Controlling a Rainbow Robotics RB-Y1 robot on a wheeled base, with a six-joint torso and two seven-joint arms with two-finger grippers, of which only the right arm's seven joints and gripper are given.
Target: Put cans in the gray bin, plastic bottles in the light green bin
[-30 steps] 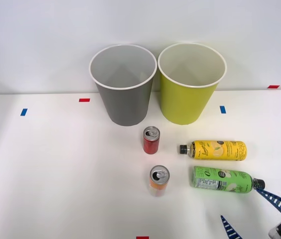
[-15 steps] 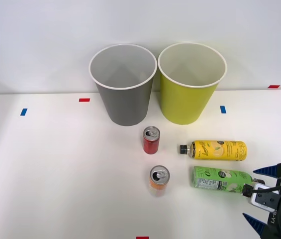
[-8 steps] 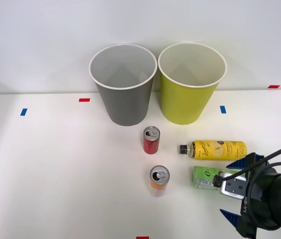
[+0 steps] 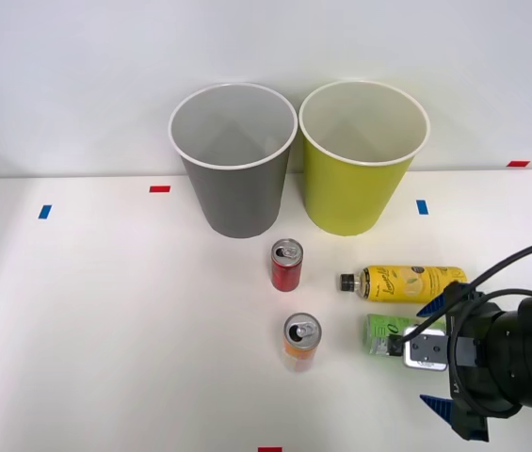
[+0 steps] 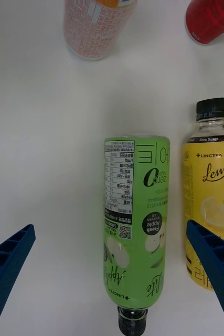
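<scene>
Right claw [image 4: 446,356], spread wide, has swung in over the green-label bottle [image 5: 137,231] — pickup looks imminent.

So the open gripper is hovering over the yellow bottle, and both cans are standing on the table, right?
Not quite: the open gripper hovers over the green bottle, as the right wrist view shows. The yellow bottle lies beside it. Both cans do stand upright.

Right gripper [image 4: 443,356], blue ribbed fingers [image 4: 435,305] spread wide, has advanced leftward from the desk's right corner and now hangs over the lying green-labelled plastic bottle [image 4: 386,334], covering its capped end.
</scene>
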